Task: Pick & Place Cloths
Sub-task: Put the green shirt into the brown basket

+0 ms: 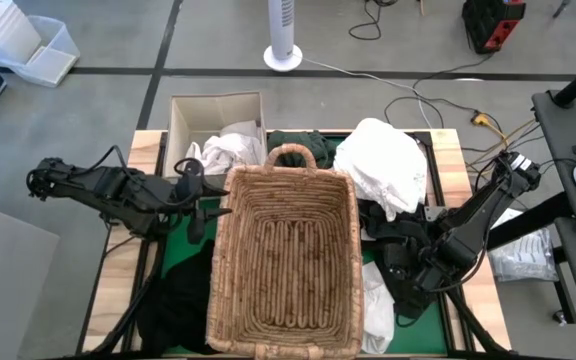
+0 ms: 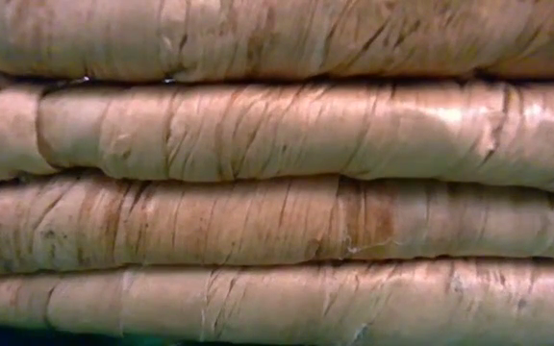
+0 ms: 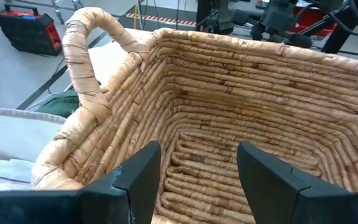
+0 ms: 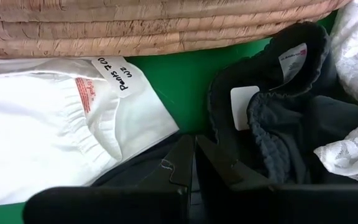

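- Woven tan wicker basket [image 2: 277,173] fills the low cam wall to wall, so that view is no help to me; basket sits mid-table, empty inside as far as I see.
- R gripper [image 4: 193,163]: fingers pressed together, nearly no gap. A bit of dark fabric w/ a loose thread lies below the tips, not pinched.
- Cloths around it: black elastic-waist garment w/ white tag [image 4: 291,118] just beside the R fingers, white elastic-waist pants w/ handwritten label [image 4: 61,124] on the other side, both on the bright green flat mat [image 4: 185,81] beside the basket's right wall.
- To do this well, I'd get a full fold of the black cloth, lift straight up, clear the rim before swinging over.
- R arm reaches in low from the table's right edge, wrist angled down.
- L gripper [image 3: 197,180]: fingers about half open, holding nothing, hovering at the basket's left rim near the looped handle [image 3: 86,56], pointing inward.
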### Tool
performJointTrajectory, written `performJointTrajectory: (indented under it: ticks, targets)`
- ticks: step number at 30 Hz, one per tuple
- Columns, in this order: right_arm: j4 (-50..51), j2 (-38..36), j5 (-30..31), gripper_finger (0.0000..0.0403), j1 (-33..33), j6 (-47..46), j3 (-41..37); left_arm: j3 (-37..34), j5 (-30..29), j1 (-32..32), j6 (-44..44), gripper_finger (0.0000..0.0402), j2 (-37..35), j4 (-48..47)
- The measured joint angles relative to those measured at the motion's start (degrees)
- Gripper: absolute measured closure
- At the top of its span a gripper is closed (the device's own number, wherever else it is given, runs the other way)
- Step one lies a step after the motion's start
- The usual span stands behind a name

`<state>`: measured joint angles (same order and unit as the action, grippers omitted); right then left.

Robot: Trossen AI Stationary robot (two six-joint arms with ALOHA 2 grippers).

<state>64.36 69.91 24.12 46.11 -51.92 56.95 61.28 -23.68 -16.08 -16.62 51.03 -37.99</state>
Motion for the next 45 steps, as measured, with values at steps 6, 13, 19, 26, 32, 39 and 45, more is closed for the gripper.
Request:
performJointTrajectory:
  ticks: [6, 13, 19, 26, 32, 39, 45]
  targets:
    - [-0.45, 0.00, 0.00, 0.0390, 0.00, -0.10, 0.00, 0.00, 0.00, 0.02, 0.00, 0.0212, 0.45, -0.08]
    - [-2.56, 0.00, 0.02, 0.0390, 0.00, -0.58, -1.67, 0.00, -1.44, 0.02, 0.00, 0.0212, 1.53, -0.19]
    - [-5.24, 0.02, 0.00, 0.0390, 0.02, -2.03, -4.43, 0.00, -1.49, 0.02, 0.54, 0.0212, 2.54, -0.21]
    - [-5.31, 0.02, 0.02, 0.0390, 0.02, -2.86, -4.58, 0.00, -5.20, 0.00, 1.76, 0.0212, 2.74, -0.21]
    - [-5.31, 0.02, 0.01, 0.0390, 0.02, -2.32, -4.68, 0.00, -10.16, 0.07, 4.22, 0.0212, 2.34, -0.23]
    - [-5.79, 0.02, 0.00, 0.0380, 0.00, -2.23, -4.70, 0.00, -11.91, 0.04, 4.39, 0.0212, 2.27, -0.21]
    - [-6.17, 0.02, 1.21, 0.0308, 0.00, -2.13, -4.72, 0.00, -12.39, 0.04, 4.37, 0.0212, 2.27, -0.19]
